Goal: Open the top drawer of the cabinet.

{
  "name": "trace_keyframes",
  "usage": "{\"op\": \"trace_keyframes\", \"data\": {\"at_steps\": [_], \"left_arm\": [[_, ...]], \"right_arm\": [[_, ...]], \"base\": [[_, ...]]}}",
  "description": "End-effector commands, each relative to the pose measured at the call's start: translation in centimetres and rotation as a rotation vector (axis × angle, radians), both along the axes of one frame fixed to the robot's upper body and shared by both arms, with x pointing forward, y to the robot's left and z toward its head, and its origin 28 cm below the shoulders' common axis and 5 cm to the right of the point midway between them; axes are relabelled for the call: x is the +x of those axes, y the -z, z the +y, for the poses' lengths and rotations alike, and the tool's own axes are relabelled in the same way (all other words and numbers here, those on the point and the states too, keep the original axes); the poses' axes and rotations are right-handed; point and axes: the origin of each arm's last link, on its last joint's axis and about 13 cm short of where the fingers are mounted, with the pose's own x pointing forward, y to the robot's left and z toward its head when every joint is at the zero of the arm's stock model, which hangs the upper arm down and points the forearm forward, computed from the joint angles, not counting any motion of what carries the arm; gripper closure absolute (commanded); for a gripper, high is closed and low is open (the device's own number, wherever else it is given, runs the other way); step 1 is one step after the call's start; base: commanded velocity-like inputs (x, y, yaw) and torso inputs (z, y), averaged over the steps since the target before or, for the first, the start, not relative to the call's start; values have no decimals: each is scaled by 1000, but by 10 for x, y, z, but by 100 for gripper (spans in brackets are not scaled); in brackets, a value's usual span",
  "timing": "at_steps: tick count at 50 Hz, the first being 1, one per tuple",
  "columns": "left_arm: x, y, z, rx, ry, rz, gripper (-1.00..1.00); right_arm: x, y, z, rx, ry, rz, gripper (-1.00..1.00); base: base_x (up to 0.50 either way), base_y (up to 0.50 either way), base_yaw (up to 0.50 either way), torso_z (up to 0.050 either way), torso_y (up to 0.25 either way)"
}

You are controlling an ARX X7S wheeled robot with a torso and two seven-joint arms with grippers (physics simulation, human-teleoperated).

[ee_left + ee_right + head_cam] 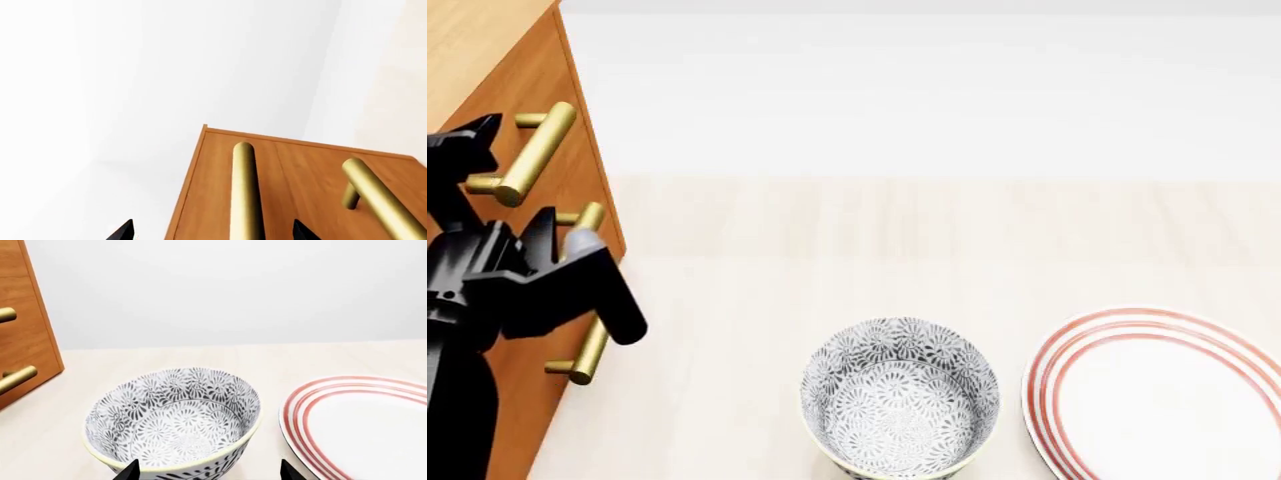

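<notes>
At the head view's left edge, the left gripper point(554, 255) reaches at the cabinet point(487, 60), jaws spread around the top drawer's handle point(243, 192). The top drawer point(521, 120) sits upper left, shut; its handle point(534, 153) needs gripping next.

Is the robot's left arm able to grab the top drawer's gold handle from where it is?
Probably yes. The left gripper is open, its tips either side of a brass handle on the cabinet. Nothing blocks it, and it is the top drawer's.

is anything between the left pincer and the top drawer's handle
Nothing visible. In the left wrist view the left pincer has its tips apart either side of a brass handle, the top drawer's. The bowl sits clear.
</notes>
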Motion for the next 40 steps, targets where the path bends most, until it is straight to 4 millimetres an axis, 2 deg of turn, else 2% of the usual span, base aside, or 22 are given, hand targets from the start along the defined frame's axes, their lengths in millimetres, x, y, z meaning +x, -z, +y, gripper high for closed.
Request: {"op": "trace_keyframes", "data": {"at_steps": [1, 16, 40], "left_arm": [[8, -1, -4, -35, 0, 9, -100], [15, 10, -1, -19, -18, 40, -100], [24, 15, 1, 17, -65, 47, -100]], "right_arm": [[1, -1, 1, 6, -7, -11, -100], [1, -1, 1, 6, -8, -7, -100], [2, 1, 1, 9, -8, 2, -100]], "base": [[0, 0, 0, 0, 0], [0, 0, 0, 0, 0], [0, 0, 0, 0, 0]]}}
